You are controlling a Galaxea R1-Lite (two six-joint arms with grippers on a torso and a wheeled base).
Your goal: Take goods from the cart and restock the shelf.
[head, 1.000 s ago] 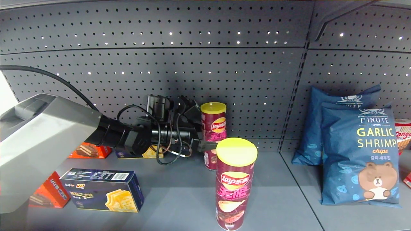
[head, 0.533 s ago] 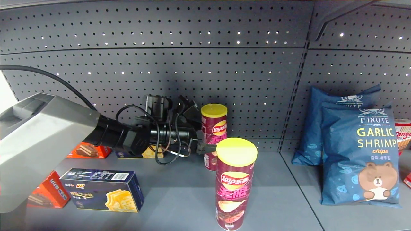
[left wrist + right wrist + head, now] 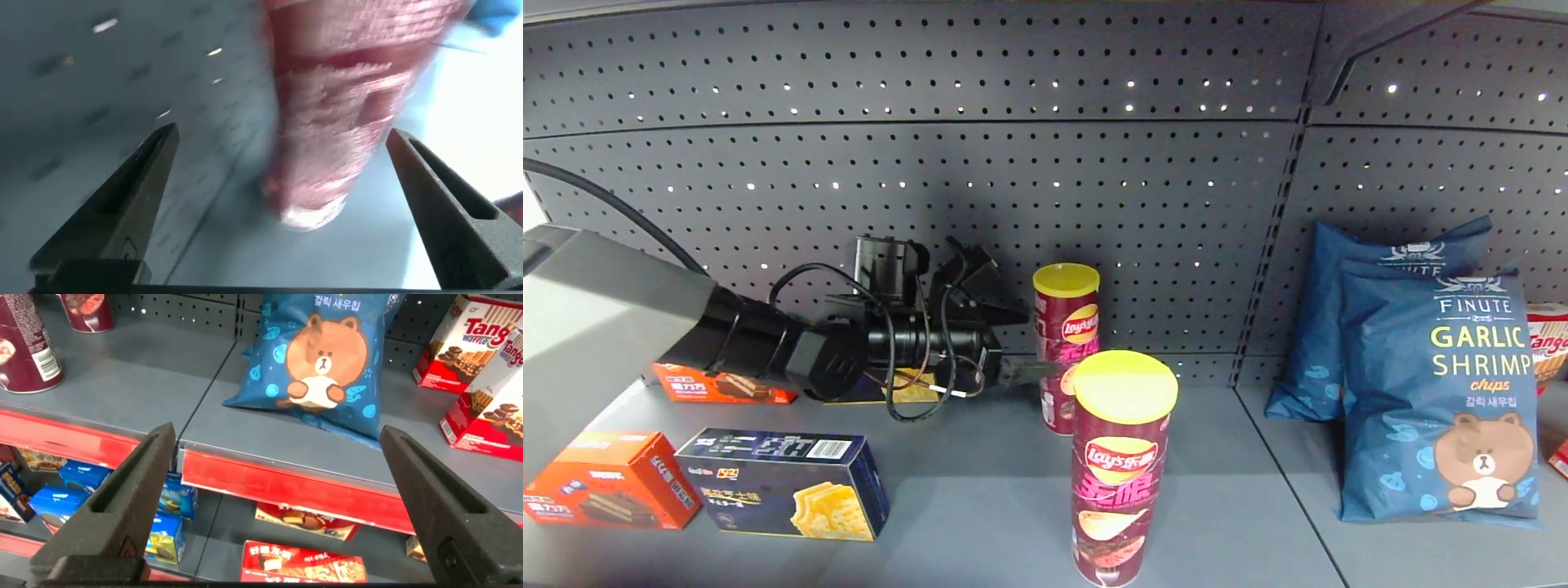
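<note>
Two maroon chips cans with yellow lids stand on the grey shelf (image 3: 980, 490). The rear can (image 3: 1066, 327) is near the pegboard; the front can (image 3: 1125, 465) stands closer to me. My left gripper (image 3: 1027, 369) is just left of the rear can at mid height, open and touching nothing. From the left wrist, that can (image 3: 343, 106) appears blurred beyond the spread fingers of the left gripper (image 3: 282, 135). My right gripper (image 3: 278, 433) is open and empty, hovering before the shelf's front edge (image 3: 286, 486), below a blue bear-print chips bag (image 3: 315, 359).
A blue cracker box (image 3: 784, 486) and orange wafer boxes (image 3: 605, 490) lie on the shelf's left. Blue shrimp chips bags (image 3: 1437, 400) lean at the right. The pegboard wall (image 3: 1013, 163) closes the back. Red wafer boxes (image 3: 482, 376) stand right of the bag; more goods fill the shelf below.
My left arm has drawn back to the left, its fingers coming off the rear can, which stays upright on the shelf. An orange box at the front left is now uncovered.
</note>
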